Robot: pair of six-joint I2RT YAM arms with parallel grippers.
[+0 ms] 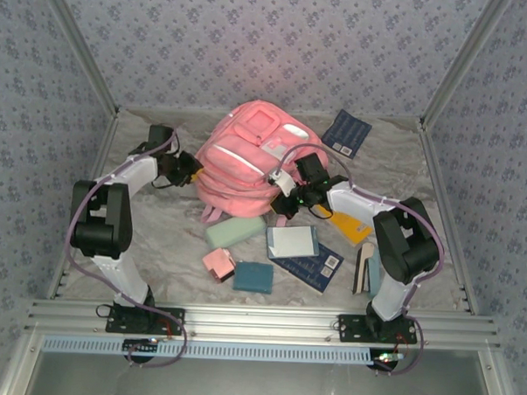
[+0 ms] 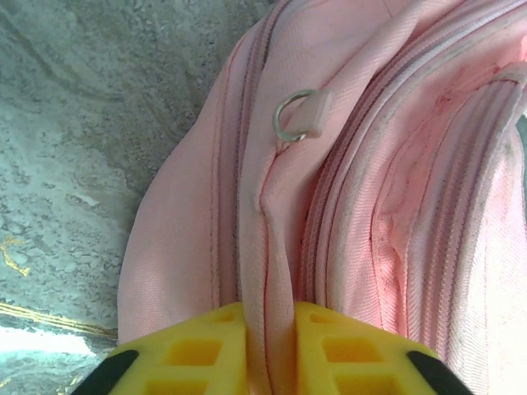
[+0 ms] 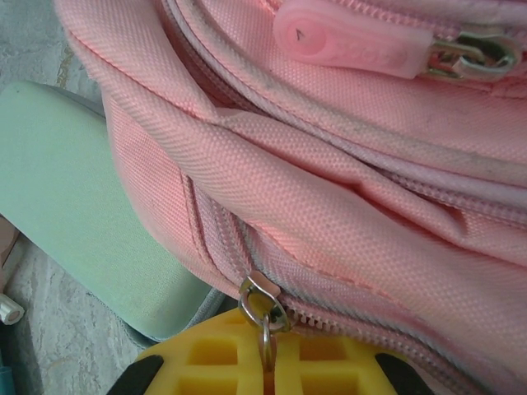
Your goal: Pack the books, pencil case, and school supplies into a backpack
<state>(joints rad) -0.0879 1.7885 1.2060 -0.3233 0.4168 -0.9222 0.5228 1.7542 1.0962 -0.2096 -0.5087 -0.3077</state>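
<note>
The pink backpack (image 1: 248,157) lies at the middle back of the table. At its left side my left gripper (image 1: 193,170) is closing on a raised fold of the backpack (image 2: 395,206) seam between the yellow fingers (image 2: 198,354). My right gripper (image 1: 285,198) sits at the bag's lower right edge, shut on the metal zipper pull (image 3: 265,325) of the backpack (image 3: 329,164). The mint pencil case (image 1: 235,232) lies just in front of the bag, and the pencil case (image 3: 74,206) lies partly under its edge. Books: one navy (image 1: 347,131) at back right, a white-and-blue one (image 1: 292,242) over another navy (image 1: 317,268), a yellow one (image 1: 350,226).
A pink boxy piece (image 1: 218,263) and a dark teal block (image 1: 253,277) lie near the front centre. A thin slab (image 1: 365,270) leans beside the right arm's base. Patterned walls close the sides and back. A metal D-ring (image 2: 295,115) hangs on the bag's side.
</note>
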